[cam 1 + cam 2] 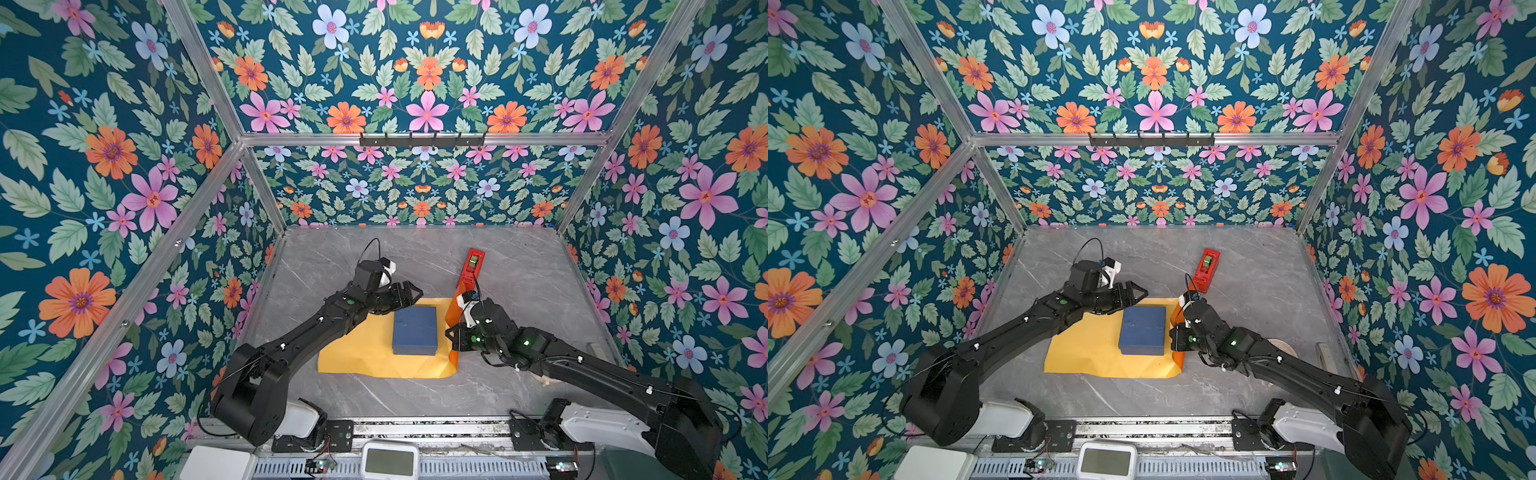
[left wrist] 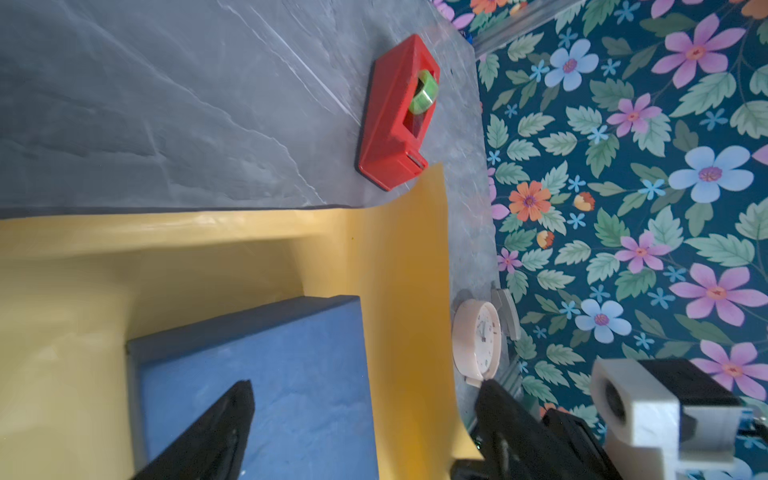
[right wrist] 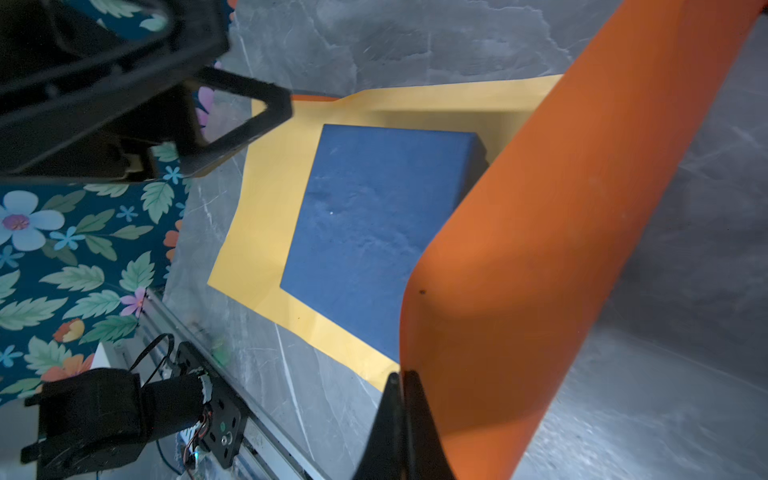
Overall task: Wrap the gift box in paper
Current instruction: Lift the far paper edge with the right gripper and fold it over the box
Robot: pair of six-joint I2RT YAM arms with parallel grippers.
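While the right gripper (image 3: 402,374) pinches the paper (image 1: 357,353), the left gripper (image 2: 365,384) hangs open over the gift box (image 1: 414,330)

Because the sheet lies yellow face up on the grey marble table (image 1: 519,270), the dark-blue box stands out, sitting flat on the paper's right-hand part. The right gripper's jaws are pressed together on the paper's right edge, and that side rises as a flap just beside the box, glossy orange face turned outward. The left gripper hovers at the box's far edge, jaws spread wide with nothing between them. A red tape dispenser (image 1: 471,268) lies on the table beyond the flap. A small pale clock (image 2: 478,340) lies near the right-hand wall.
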